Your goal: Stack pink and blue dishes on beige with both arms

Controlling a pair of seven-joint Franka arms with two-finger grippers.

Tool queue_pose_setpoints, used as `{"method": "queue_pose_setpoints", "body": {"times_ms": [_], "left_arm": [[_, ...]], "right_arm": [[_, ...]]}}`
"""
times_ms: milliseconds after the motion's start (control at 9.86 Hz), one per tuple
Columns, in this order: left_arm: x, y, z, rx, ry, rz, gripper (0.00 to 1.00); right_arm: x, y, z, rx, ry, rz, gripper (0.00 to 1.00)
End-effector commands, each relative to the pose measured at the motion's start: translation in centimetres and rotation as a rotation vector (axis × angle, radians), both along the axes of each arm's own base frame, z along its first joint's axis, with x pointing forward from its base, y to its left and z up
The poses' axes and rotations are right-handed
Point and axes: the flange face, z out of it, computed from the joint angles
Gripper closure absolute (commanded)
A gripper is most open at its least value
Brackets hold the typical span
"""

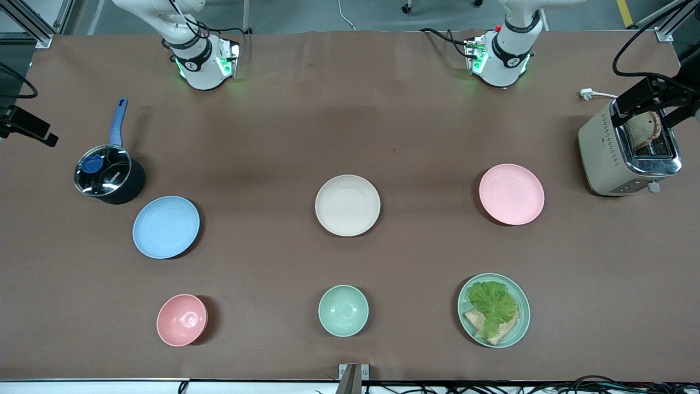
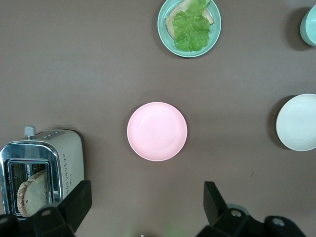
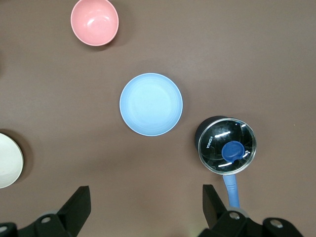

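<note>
The beige plate (image 1: 347,205) lies mid-table with nothing on it. The pink plate (image 1: 511,193) sits toward the left arm's end, and the blue plate (image 1: 166,226) toward the right arm's end. My left gripper (image 2: 147,197) hangs open high over bare table between its base and the pink plate (image 2: 157,131), holding nothing. My right gripper (image 3: 146,200) is likewise open and high, over bare table short of the blue plate (image 3: 151,104). Part of the beige plate (image 2: 297,122) shows at the edge of both wrist views. Both hands show at the side edges of the front view.
A lidded dark pot (image 1: 108,175) with a blue handle stands close to the blue plate. A toaster (image 1: 629,150) holding bread stands near the pink plate. Nearer the front camera are a pink bowl (image 1: 181,319), a mint bowl (image 1: 343,310) and a mint plate (image 1: 519,323) with lettuce and bread.
</note>
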Motion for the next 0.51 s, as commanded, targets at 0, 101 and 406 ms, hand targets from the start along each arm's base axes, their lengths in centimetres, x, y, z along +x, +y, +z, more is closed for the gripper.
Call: {"method": "queue_pose_setpoints", "body": {"times_ms": [0,101,406], "left_arm": [[-0.2,-0.1,-1.3,0.023,0.025,0.003,0.0],[-0.2,0.0,-1.1,0.024,0.022,-0.005,0.0],[0.9,1.0,-3.0,0.013,0.054,0.005,0.02]], "right_arm": [[-0.2,-0.3,0.3,0.004,0.002,0.017,0.0],[-0.3,-0.6,0.3,0.003,0.001,0.048,0.0],[-0.3,-0.7,0.3,0.002,0.005,0.053,0.0]]}}
